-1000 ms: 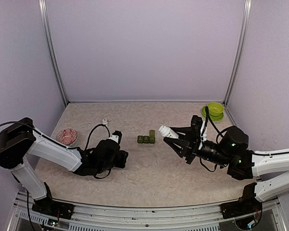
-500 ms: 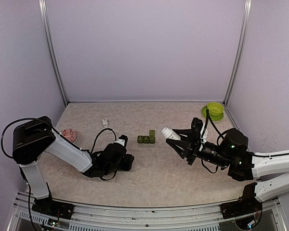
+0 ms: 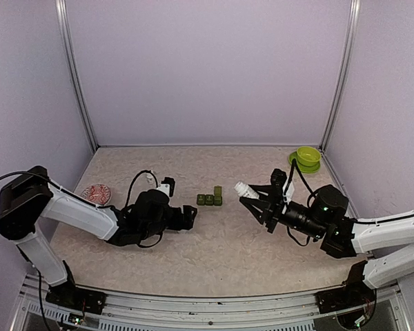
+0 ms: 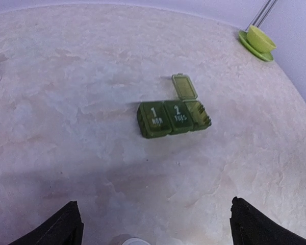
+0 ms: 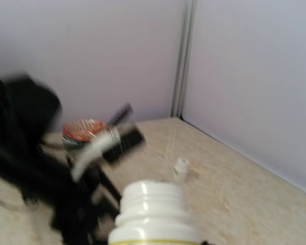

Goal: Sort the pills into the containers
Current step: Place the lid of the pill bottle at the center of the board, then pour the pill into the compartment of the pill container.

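The containers are a dark green strip of three compartments on the table; the right one has its lid up. In the top view the containers lie between the two arms. My left gripper stands wide open just short of the strip, low over the table. A small white round thing shows at the bottom edge between its fingers. My right gripper is shut on a white pill bottle with a bare threaded neck, pointing left toward the strip. No pills show.
A lime-green bowl on its saucer stands at the back right corner. A red-patterned dish sits at the left. A small white vial stands behind the left arm. Purple walls close in three sides.
My left gripper has gone from nearly shut to wide open and moved right and forward toward the green strip. The right gripper with the bottle has shifted only slightly.
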Motion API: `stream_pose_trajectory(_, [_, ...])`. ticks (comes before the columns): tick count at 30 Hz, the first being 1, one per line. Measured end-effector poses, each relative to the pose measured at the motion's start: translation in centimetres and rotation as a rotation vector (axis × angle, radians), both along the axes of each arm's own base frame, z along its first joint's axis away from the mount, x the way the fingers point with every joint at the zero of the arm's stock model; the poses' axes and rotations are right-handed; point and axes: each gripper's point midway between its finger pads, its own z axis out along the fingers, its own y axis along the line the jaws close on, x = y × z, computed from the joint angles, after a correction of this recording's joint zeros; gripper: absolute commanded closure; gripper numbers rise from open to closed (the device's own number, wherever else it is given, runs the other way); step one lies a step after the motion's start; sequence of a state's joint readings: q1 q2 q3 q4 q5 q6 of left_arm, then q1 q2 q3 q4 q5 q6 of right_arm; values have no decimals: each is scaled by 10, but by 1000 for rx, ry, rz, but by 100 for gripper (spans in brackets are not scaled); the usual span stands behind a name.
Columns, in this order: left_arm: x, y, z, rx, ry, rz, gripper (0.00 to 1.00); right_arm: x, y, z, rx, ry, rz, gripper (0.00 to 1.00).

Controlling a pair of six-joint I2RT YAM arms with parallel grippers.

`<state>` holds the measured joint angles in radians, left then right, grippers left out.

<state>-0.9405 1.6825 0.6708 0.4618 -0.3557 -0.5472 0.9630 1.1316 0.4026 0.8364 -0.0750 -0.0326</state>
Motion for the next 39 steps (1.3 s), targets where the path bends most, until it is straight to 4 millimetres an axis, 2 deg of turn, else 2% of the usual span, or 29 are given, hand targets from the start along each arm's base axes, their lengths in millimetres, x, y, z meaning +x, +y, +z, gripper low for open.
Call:
stream_pose_trajectory(3, [6, 4, 29, -58, -36, 5, 1, 10, 1, -14, -23, 17, -17, 83])
stream_pose_trajectory(6, [9, 8, 49, -88, -59, 0, 1, 21, 4, -30, -44, 39, -27, 83])
stream_pose_trajectory(14, [6, 15, 75, -84, -99, -35, 1, 53, 7, -77, -111, 126, -56, 83])
stream_pose_trajectory(29, [10, 21, 77, -6, -167, -82, 1, 102, 25, -108, -129, 207, -59, 81])
stream_pose_trajectory(39, [7, 34, 50, 10, -152, -85, 1, 126, 34, -136, -153, 275, -60, 81])
